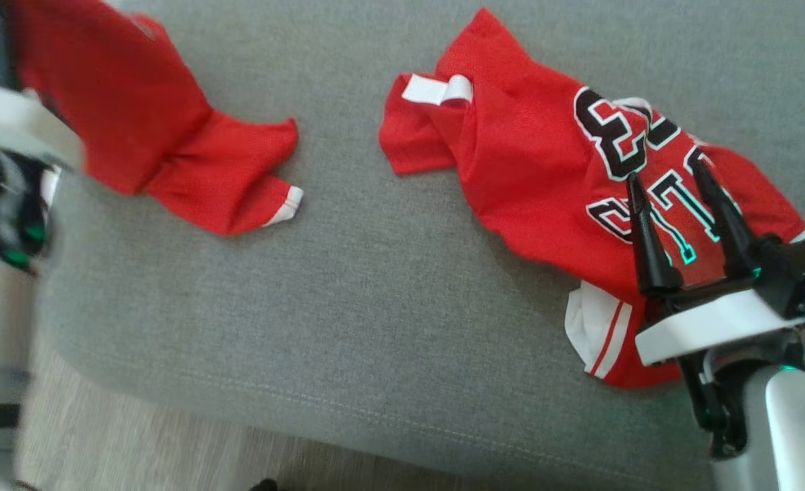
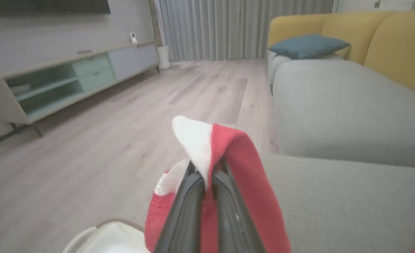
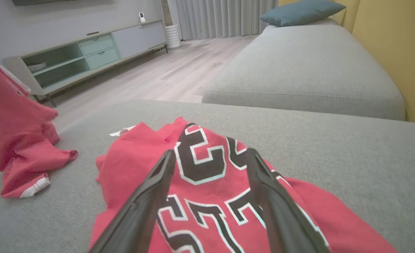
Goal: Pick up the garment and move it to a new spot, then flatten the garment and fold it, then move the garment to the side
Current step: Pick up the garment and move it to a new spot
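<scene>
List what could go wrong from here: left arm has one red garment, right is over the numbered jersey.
1. Left gripper is shut on just the white-trimmed edge of the red garment; such a thin pinch may slip during the lift.
2. That garment's tail rests on the grey cushion; it may drag or bunch.
3. Right gripper is open with fingers over the numbered jersey; lowering might snag it.
</scene>
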